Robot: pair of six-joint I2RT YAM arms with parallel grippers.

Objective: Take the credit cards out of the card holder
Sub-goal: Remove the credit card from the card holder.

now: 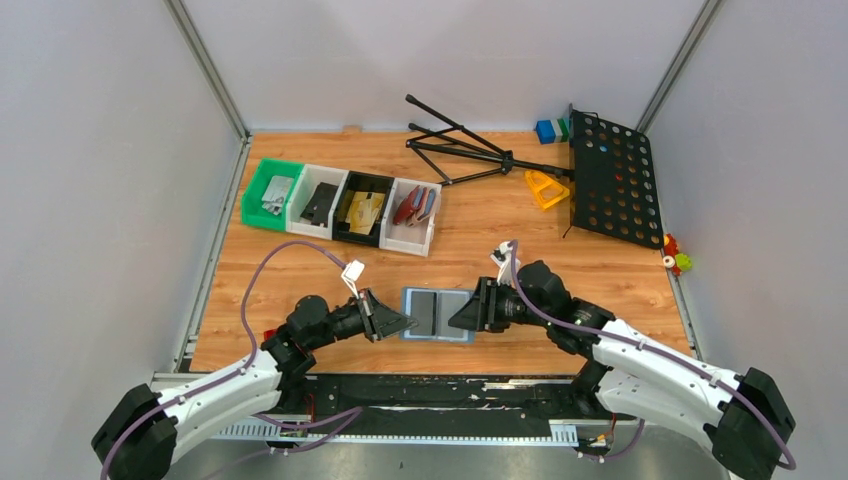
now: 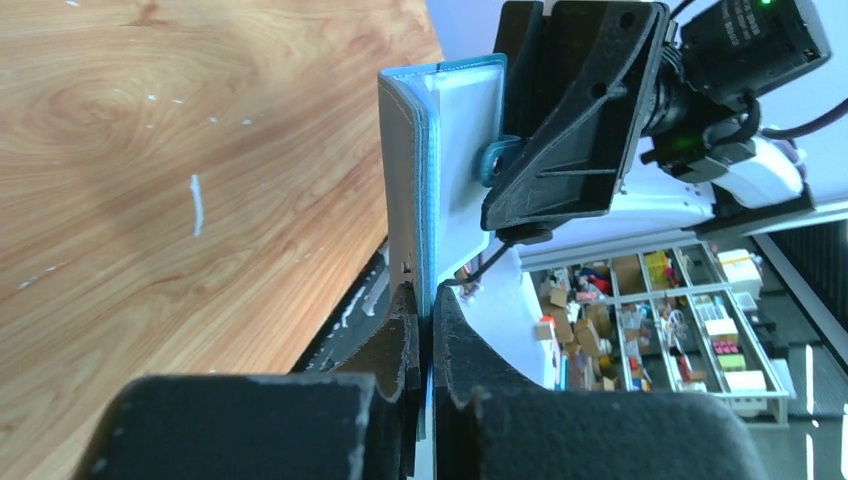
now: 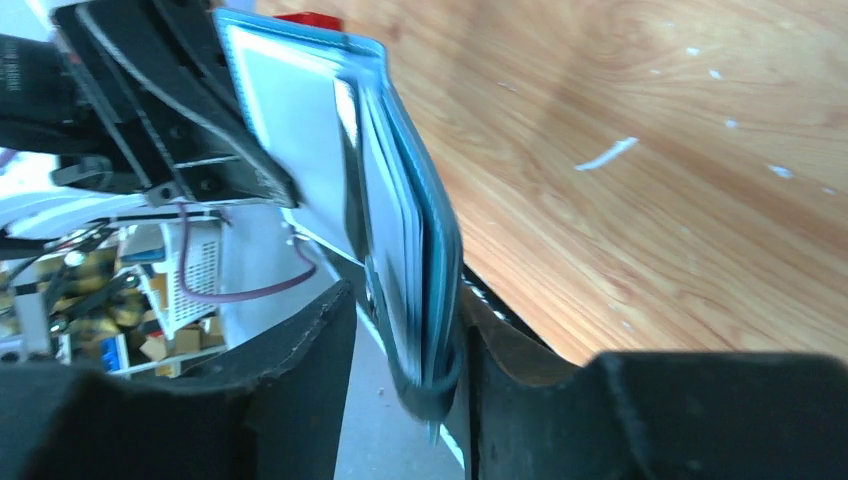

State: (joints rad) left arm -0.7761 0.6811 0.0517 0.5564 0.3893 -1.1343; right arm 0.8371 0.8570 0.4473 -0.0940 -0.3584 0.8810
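Clearly both claws are at the same thing. The left gripper [image 1: 405,322] has its fingers pressed together on the left edge of the card holder [image 1: 437,315]. In the left wrist view only a thin strip of that edge shows between the fingers [image 2: 395,345], and the rest of the card holder [image 2: 405,180] stands up ahead of the fingertips. Its light blue inside is partly in view, to the right of the raised edge.

The right gripper [image 1: 458,318] is opening around the opposite edge. In its own camera the thick layered edge of the card holder [image 3: 410,200] stands in the gap between the two fingers [image 3: 310,340] and bulges out below them. This picture is blurred, so I cannot separate the layers.

From above, the card holder lies spread open between the two claws, over the near part of the table [image 1: 300,290]. A dark rectangle shows on each half. I cannot tell whether these are the credit cards or only pockets, and the fingertips cover both outer edges.

Far beyond the left claw stands a row of bins [image 1: 340,205]; what they hold is too small to name.
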